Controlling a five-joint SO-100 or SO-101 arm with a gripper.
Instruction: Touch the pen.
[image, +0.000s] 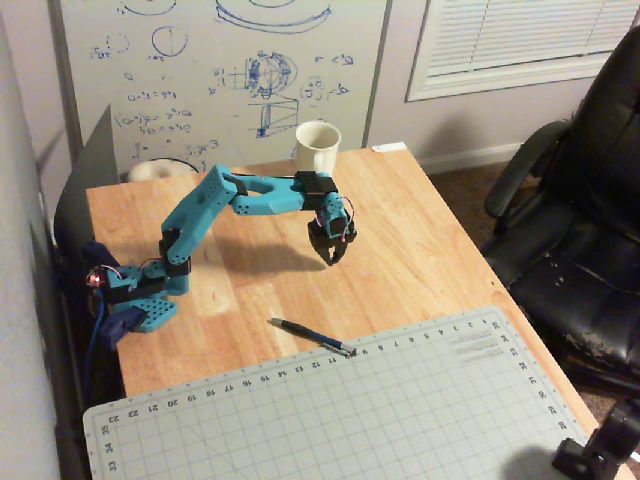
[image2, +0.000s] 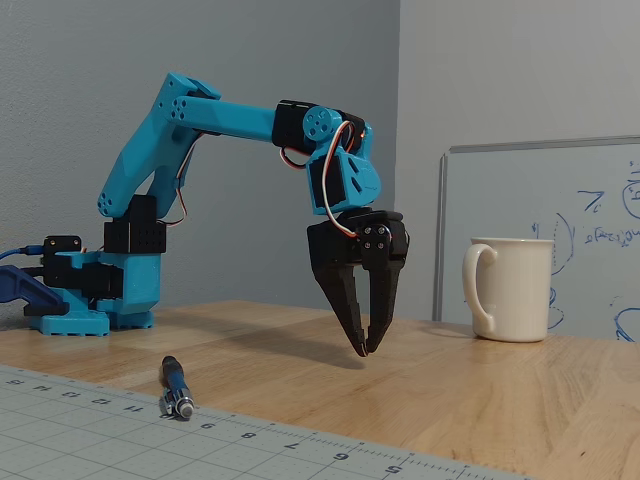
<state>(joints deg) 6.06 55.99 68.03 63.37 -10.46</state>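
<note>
Room: an office corner with a whiteboard (image: 215, 75) covered in blue sketches, a window blind (image: 520, 40) and a black office chair (image: 575, 220) beside the wooden worktop (image: 420, 250).
Worktop: pale wood, with a grey gridded cutting mat (image: 340, 415) along its near edge in the overhead view.
Arm: a turquoise arm (image: 215, 200) stood on its base at the left end of the worktop in the overhead view, reaching out and bending down.
Hand: the black hand (image2: 362, 350) hung above the wood, fingers pointing down, tips nearly together with a thin gap, holding nothing.
Pen: the dark blue pen (image: 313, 337) lay flat on the worktop, its silvery end just at the mat's edge; it was well apart from the hand, nearer the mat than the hand was.
Mug: a cream mug (image2: 513, 288) stood upright on the far side of the hand from the mat, near the whiteboard.
</note>
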